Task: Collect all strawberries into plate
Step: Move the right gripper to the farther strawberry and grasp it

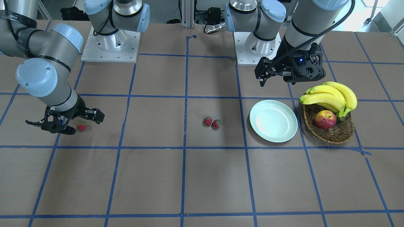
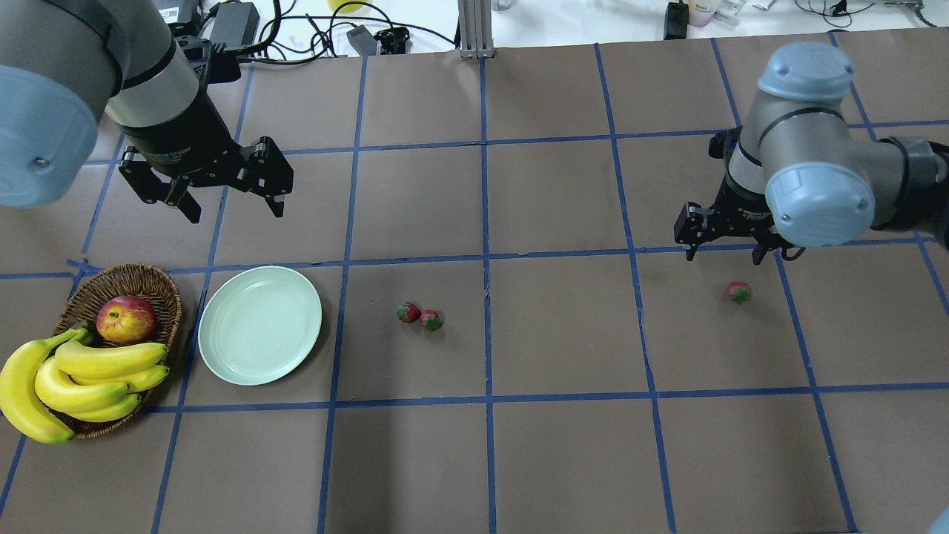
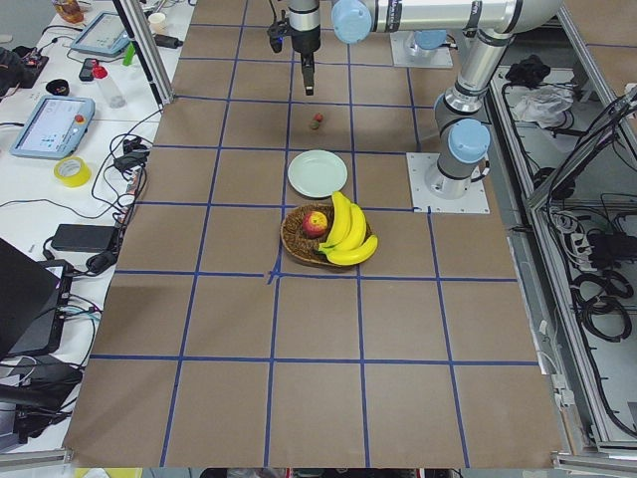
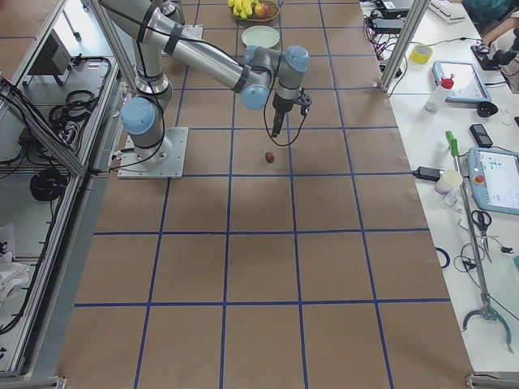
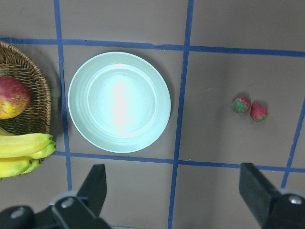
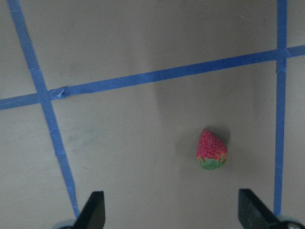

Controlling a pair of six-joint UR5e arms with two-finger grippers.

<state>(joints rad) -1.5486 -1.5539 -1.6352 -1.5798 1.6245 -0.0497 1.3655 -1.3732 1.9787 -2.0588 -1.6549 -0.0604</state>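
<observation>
Two strawberries (image 2: 408,312) (image 2: 431,320) lie side by side on the table's middle, right of the empty mint-green plate (image 2: 259,325). They also show in the left wrist view (image 5: 241,105) (image 5: 259,111) beside the plate (image 5: 119,101). A third strawberry (image 2: 738,292) lies alone at the right. My right gripper (image 2: 723,256) hovers open just behind it; the berry (image 6: 211,149) shows between and ahead of the fingers in the right wrist view. My left gripper (image 2: 233,211) is open and empty, above the table behind the plate.
A brown wicker basket (image 2: 141,278) stands left of the plate with a red-yellow apple (image 2: 126,318) and a bunch of bananas (image 2: 81,371) in it. Blue tape lines grid the brown table. Cables and gear lie along the far edge.
</observation>
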